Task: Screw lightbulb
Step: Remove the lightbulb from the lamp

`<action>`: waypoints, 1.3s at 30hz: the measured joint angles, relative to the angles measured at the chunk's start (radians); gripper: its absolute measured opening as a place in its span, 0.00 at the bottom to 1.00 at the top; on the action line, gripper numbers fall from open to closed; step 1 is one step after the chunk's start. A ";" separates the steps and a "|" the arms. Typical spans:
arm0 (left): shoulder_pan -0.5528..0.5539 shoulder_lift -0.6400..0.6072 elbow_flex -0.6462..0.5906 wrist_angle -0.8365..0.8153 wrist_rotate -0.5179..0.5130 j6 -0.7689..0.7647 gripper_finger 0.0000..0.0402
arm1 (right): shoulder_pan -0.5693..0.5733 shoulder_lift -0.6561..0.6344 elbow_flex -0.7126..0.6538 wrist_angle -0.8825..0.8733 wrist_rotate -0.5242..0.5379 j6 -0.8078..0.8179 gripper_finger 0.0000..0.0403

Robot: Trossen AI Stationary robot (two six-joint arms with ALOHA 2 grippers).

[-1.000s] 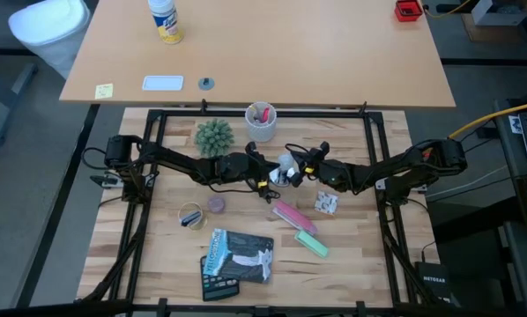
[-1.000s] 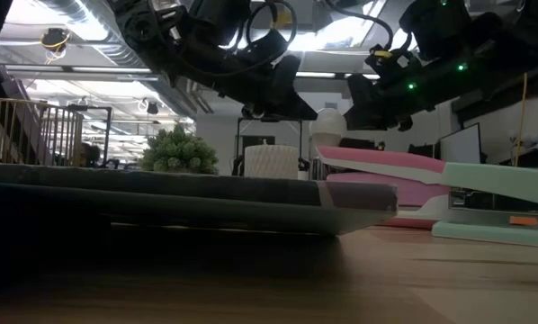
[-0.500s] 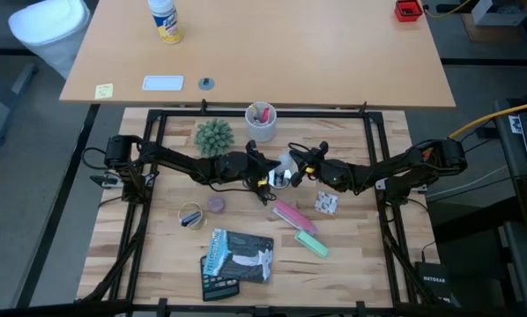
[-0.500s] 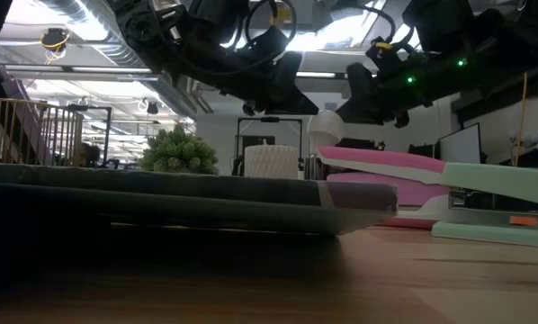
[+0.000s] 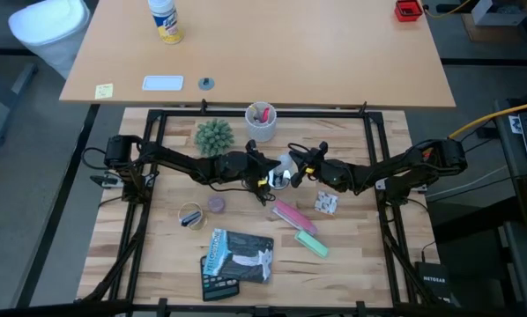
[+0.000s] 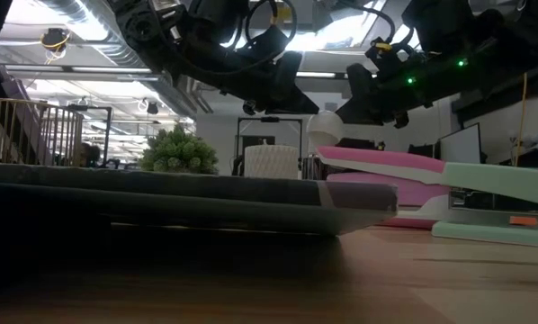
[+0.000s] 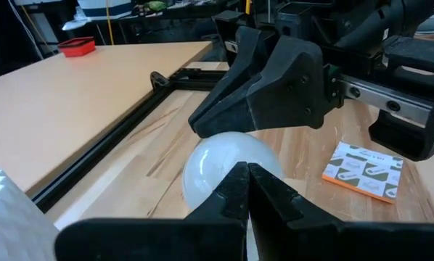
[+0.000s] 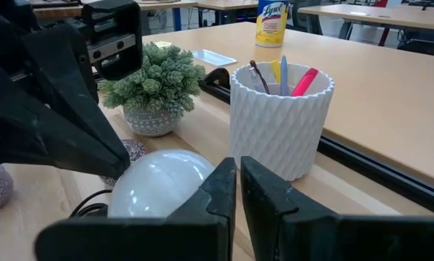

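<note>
The frosted white lightbulb [image 5: 285, 164] sits between my two grippers near the table's middle, its round dome up [image 6: 326, 128]. Its base and whatever carries it are hidden. My left gripper [image 5: 272, 174] is shut, its tips [image 7: 246, 177] right in front of the dome [image 7: 228, 163]. My right gripper [image 5: 297, 169] is shut too, its tips [image 8: 237, 177] beside the dome [image 8: 155, 185] on the side toward the table's right. A black cord [image 8: 93, 206] runs under the bulb. My left gripper comes slanting down from the table's left, its shut fingertips over the dome's near side [image 7: 202, 170]. My own fingers hide the spot, so I cannot tell whether they touch. My right gripper comes slanting down from the table's right. The underside of its shut fingers [image 7: 275, 101] lies at the dome's top [image 7: 228, 138]. I cannot tell whether it touches.
A white cup of pens [image 5: 262, 121] and a small potted plant [image 5: 213, 136] stand just behind the grippers. A pink stapler [image 5: 290, 214], a green stapler [image 5: 313, 245], a small pad [image 5: 326, 203], a dark bag [image 5: 237, 254] and a round gold wire basket lie nearer.
My right gripper has stayed almost still beside the bulb. My left gripper has stayed at the bulb.
</note>
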 joint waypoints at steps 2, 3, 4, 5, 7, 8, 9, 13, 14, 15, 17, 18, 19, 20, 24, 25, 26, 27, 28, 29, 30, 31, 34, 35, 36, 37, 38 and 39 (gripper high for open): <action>0.000 0.000 0.000 0.001 0.000 0.000 0.00 | 0.000 0.000 0.000 0.000 0.000 0.000 0.07; 0.000 0.000 0.000 0.001 0.000 0.000 0.00 | 0.000 0.000 0.000 0.000 0.000 -0.001 0.07; 0.000 0.000 0.000 0.001 0.000 0.000 0.00 | 0.000 0.000 0.000 -0.001 0.000 0.000 0.07; 0.000 0.000 0.000 0.002 0.001 0.000 0.00 | 0.000 0.000 0.000 -0.002 0.000 -0.001 0.07; 0.000 0.000 0.000 0.002 0.001 0.000 0.00 | 0.000 0.000 0.000 -0.005 0.001 -0.001 0.07; -0.001 0.000 0.000 0.002 0.001 0.000 0.00 | 0.000 0.000 0.000 -0.006 0.001 -0.001 0.07; -0.001 0.000 0.000 0.002 0.001 0.000 0.00 | 0.000 0.000 0.000 -0.006 0.001 0.000 0.07; -0.001 0.000 0.000 0.002 0.003 0.000 0.00 | 0.000 0.000 0.000 -0.007 0.001 -0.001 0.07; -0.001 0.000 0.000 0.002 0.003 0.000 0.00 | 0.000 0.000 0.000 -0.007 0.001 0.000 0.07; -0.001 0.000 0.000 0.002 0.003 0.001 0.00 | 0.000 0.000 0.000 -0.007 0.001 -0.001 0.07; -0.001 0.000 0.000 0.002 0.003 0.008 0.00 | 0.000 0.000 0.000 -0.008 0.001 -0.001 0.07; -0.001 0.000 0.000 0.002 0.003 0.012 0.00 | 0.000 0.000 0.000 -0.008 0.000 -0.001 0.07; -0.001 0.000 0.000 0.002 0.003 0.013 0.00 | 0.000 0.000 0.000 -0.008 -0.003 -0.001 0.07; -0.001 0.000 0.000 0.002 0.003 0.013 0.00 | -0.001 0.000 0.000 -0.008 -0.007 -0.002 0.07; -0.002 0.000 0.000 0.003 0.004 0.013 0.00 | -0.002 0.000 0.000 -0.012 -0.028 -0.016 0.07; -0.002 0.000 0.000 0.003 0.005 0.013 0.00 | -0.002 0.000 -0.001 -0.014 -0.034 -0.020 0.07; -0.002 0.000 0.000 0.003 0.005 0.013 0.00 | -0.002 0.000 -0.001 -0.014 -0.039 -0.020 0.07; -0.002 0.000 0.000 0.003 0.006 0.013 0.00 | -0.002 0.000 -0.001 -0.014 -0.043 -0.020 0.07; -0.002 0.000 0.000 0.004 0.006 0.013 0.00 | -0.002 0.000 -0.001 -0.013 -0.045 -0.020 0.07; -0.002 0.000 0.000 0.004 0.005 0.013 0.00 | -0.002 0.000 -0.001 -0.013 -0.045 -0.020 0.07; -0.002 0.000 0.000 0.004 0.005 0.013 0.00 | -0.002 0.000 -0.001 -0.013 -0.047 -0.020 0.07; -0.002 0.000 0.000 0.004 0.005 0.013 0.00 | -0.002 0.000 -0.001 -0.012 -0.051 -0.020 0.07; -0.002 0.000 0.000 0.004 0.006 0.024 0.00 | -0.002 0.000 -0.001 -0.010 -0.054 -0.020 0.07; -0.002 0.000 0.000 0.004 0.005 0.035 0.00 | -0.002 0.000 -0.001 -0.010 -0.055 -0.020 0.07; -0.003 0.000 0.000 0.004 0.005 0.044 0.00 | -0.002 0.000 -0.001 -0.010 -0.056 -0.020 0.07; -0.003 0.000 0.000 0.004 0.005 0.047 0.00 | -0.002 0.000 -0.001 -0.010 -0.057 -0.020 0.07; -0.004 0.000 0.000 0.004 0.005 0.050 0.00 | -0.002 0.000 -0.001 -0.009 -0.059 -0.020 0.07; -0.004 0.000 0.000 0.003 0.005 0.053 0.00 | -0.002 0.000 -0.001 -0.009 -0.059 -0.020 0.07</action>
